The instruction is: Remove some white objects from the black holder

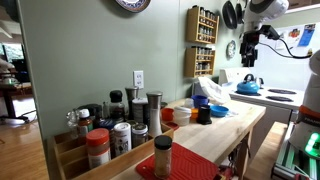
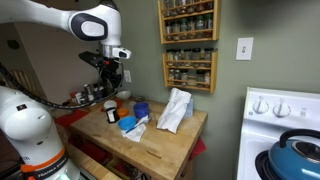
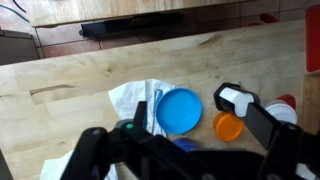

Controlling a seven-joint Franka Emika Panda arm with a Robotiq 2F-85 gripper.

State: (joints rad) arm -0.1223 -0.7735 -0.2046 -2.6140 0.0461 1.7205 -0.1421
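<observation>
The small black cylindrical holder (image 3: 234,98) stood upright on the pale wooden butcher-block counter (image 3: 70,90). In the wrist view it was just to the right of the round blue plastic bowl (image 3: 180,108), with something white showing inside its rim. A small orange cup (image 3: 228,127) sat on the same side of the blue bowl, close against the holder. Whether the two touched could not be told. On the opposite side of the bowl lay a crumpled white cloth (image 3: 132,100), its edge reaching the bowl's rim.

The dark Robotiq gripper (image 3: 172,130) hung in the air over the blue bowl with its two fingers (image 3: 282,142) spread wide apart and nothing between them. It touched neither the bowl nor the holder.

In both exterior views the gripper (image 1: 247,48) (image 2: 113,78) was well above the counter, with the blue bowl (image 1: 217,110) (image 2: 130,124) and the black holder (image 1: 204,116) (image 2: 111,113) below it. Beyond the bowl in an exterior view, a blue kettle (image 1: 248,85) rested on a white stove (image 1: 280,97).
</observation>
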